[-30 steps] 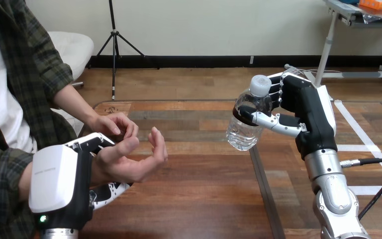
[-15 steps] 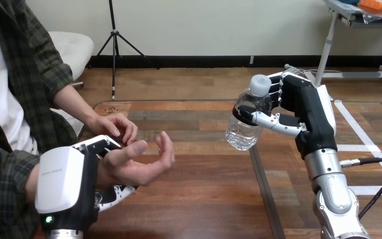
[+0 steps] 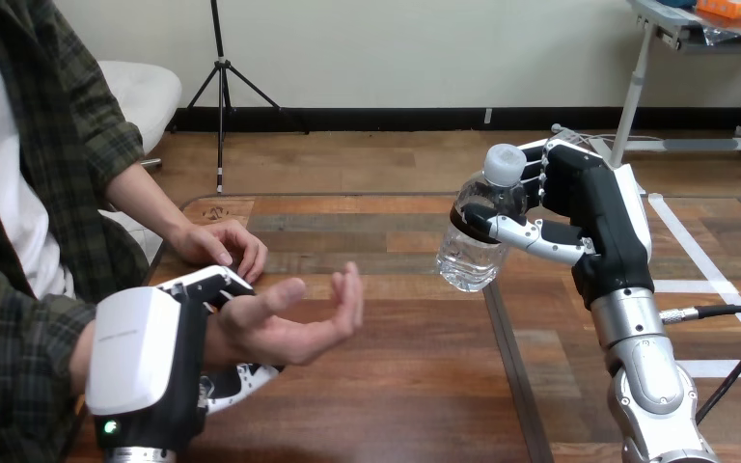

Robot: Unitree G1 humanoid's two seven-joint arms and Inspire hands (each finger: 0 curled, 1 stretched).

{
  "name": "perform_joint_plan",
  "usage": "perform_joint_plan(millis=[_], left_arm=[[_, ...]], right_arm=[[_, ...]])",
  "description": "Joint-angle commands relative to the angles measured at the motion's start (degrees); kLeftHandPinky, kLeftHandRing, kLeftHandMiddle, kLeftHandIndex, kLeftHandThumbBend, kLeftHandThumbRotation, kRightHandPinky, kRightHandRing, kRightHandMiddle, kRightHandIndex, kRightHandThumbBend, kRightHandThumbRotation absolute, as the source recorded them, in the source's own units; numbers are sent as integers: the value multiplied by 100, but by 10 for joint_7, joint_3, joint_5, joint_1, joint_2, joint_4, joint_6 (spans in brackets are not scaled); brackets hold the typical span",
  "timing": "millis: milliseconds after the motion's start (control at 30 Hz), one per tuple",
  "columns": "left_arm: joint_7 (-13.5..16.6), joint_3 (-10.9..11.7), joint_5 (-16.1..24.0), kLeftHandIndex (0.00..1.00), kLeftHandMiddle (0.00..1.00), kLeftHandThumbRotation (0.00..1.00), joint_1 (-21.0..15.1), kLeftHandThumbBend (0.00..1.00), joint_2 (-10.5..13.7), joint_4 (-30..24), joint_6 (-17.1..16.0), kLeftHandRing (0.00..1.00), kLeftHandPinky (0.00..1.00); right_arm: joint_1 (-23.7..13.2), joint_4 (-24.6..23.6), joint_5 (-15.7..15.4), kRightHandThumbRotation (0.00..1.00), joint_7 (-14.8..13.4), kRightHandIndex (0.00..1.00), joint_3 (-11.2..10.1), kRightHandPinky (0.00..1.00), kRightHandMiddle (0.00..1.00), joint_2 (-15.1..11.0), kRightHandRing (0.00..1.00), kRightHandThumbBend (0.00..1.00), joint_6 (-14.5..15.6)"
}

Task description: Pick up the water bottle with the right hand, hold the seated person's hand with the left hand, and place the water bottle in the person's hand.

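Overall: the robot's two hands are raised above the wooden table (image 3: 396, 395), well apart from each other.
Right hand (image 3: 590, 207): at the view's right, upright, with its fingers and thumb wrapped round a clear plastic water bottle (image 3: 471, 249).
Water bottle: held clear of the table, tilted a little, with its white cap (image 3: 505, 162) uppermost and leaning toward the right hand; its base points down and to the left.
Left hand (image 3: 150, 362): at the lower left, white back shell toward the camera; its fingers (image 3: 214, 283) lie over the person's wrist (image 3: 222, 333) and its thumb shows beneath, so it clasps the wrist.
Person's open hand (image 3: 294, 323): palm up, fingers loosely spread and pointing toward the bottle, held above the table by the left hand.
Gap: the bottle and the open palm are apart, with bare tabletop between them.
Person's other hand (image 3: 220, 246): resting on the table's far left edge, just behind the clasped wrist, holding nothing.
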Motion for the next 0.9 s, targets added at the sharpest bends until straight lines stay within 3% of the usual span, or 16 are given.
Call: perform_joint_plan(millis=[0, 600, 867], left_arm=[[-8, -24, -23, 43, 39, 0, -14, 78, -21, 3, -30, 33, 27], [4, -37, -24, 42, 38, 0, -24, 78, -32, 14, -75, 33, 26], [3, -44, -16, 42, 38, 0, -25, 78, -39, 9, -73, 33, 26]], right_arm=[[-33, -44, 16, 0, 3, 51, -11, 37, 48, 0, 42, 72, -14], [-28, -79, 36, 0, 29, 50, -9, 38, 48, 8, 43, 71, -16], [-24, -98, 43, 0, 40, 50, -8, 38, 48, 13, 43, 71, -13]])
